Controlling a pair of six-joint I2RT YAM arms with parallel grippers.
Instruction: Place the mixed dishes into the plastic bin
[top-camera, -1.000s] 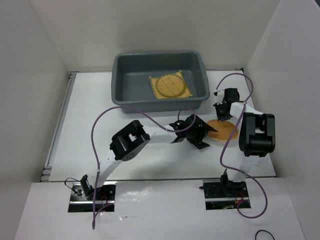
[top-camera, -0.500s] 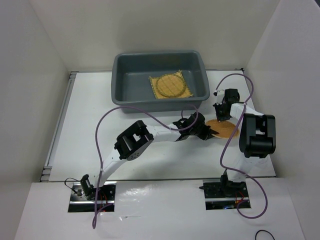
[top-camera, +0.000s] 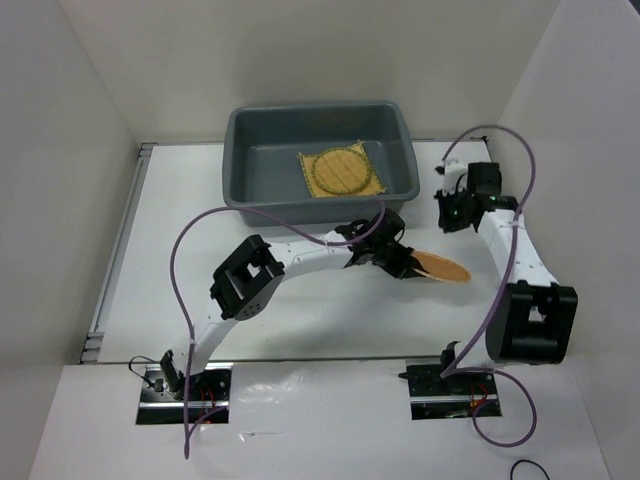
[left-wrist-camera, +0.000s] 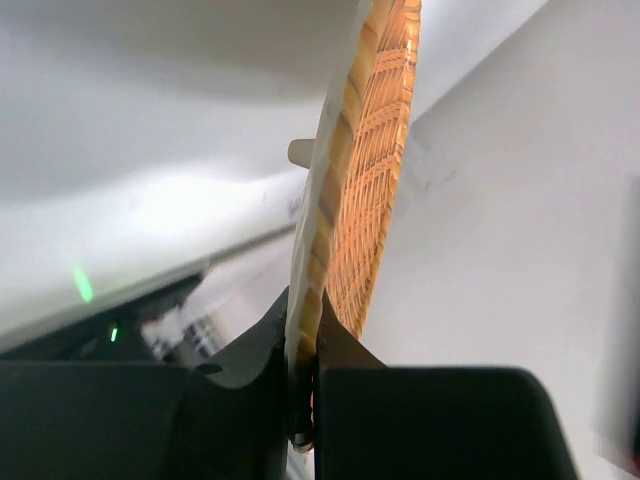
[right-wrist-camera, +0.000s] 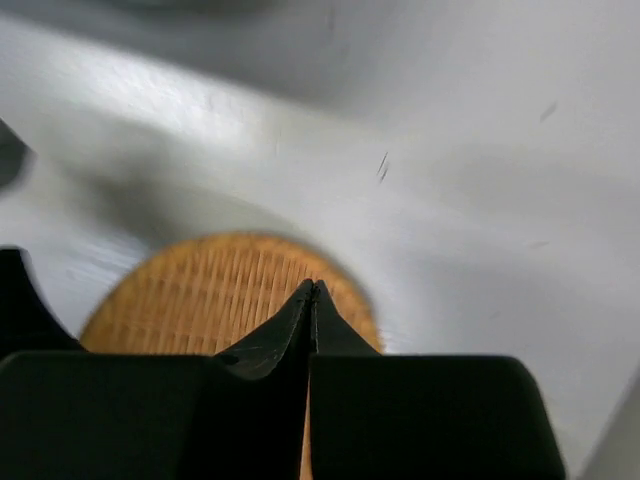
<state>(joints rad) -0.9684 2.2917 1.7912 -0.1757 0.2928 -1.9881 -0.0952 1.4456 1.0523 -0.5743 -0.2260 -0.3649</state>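
Note:
My left gripper (top-camera: 408, 264) is shut on the rim of the orange woven disc (top-camera: 444, 267), which hangs tilted just above the table right of centre. In the left wrist view the disc (left-wrist-camera: 375, 170) stands edge-on, pinched between the fingers (left-wrist-camera: 250, 350). My right gripper (top-camera: 449, 214) is shut and empty, up near the bin's right end, apart from the disc; its wrist view looks down on the disc (right-wrist-camera: 200, 290) below the closed fingertips (right-wrist-camera: 314, 290). The grey plastic bin (top-camera: 240, 190) holds the square yellow mat (top-camera: 312, 185) with a round yellow disc (top-camera: 340, 171) on it.
White walls close in the table on the left, back and right. A purple cable (top-camera: 190, 260) loops over the table beside the left arm, another (top-camera: 520, 190) arcs above the right arm. The right arm's elbow (top-camera: 535, 320) stands near the right front edge.
My left gripper has closed on the orange disc's rim and tipped it off the table. My right arm has risen higher above the table, its gripper still shut.

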